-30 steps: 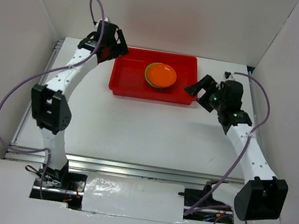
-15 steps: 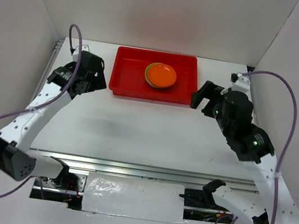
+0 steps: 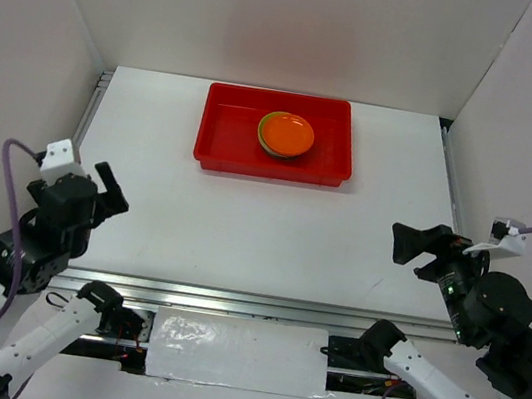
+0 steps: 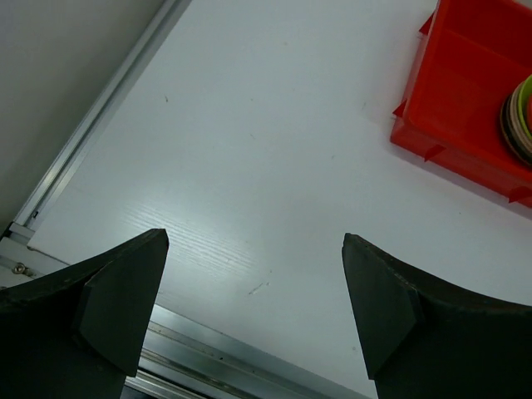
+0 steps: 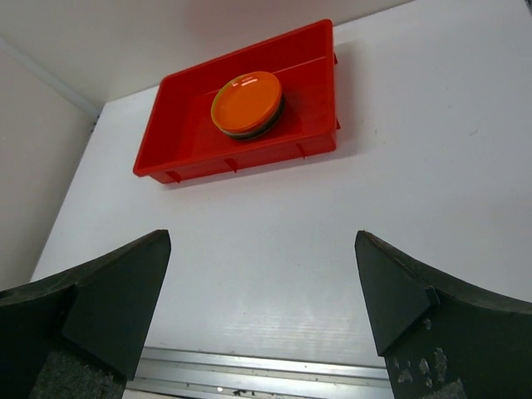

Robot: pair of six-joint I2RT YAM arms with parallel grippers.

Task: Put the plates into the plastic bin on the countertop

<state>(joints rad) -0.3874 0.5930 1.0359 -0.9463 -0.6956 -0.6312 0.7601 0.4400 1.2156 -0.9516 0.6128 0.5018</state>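
The red plastic bin stands at the far middle of the white countertop. In it is one stack of plates, an orange plate on top and a lime green rim under it; the lower plates are hidden. My left gripper is open and empty, high over the near left of the countertop, far from the bin. My right gripper is open and empty at the near right. The left wrist view shows the bin's corner and the stack's edge. The right wrist view shows the bin and the stack.
Metal rails run along the near edge and the left edge of the countertop. White walls close in the left, back and right sides. No loose plates show on the countertop.
Both arms have drawn back from beside the bin to the near edge, the left to the near left and the right to the near right. The bin and the stack have not moved.
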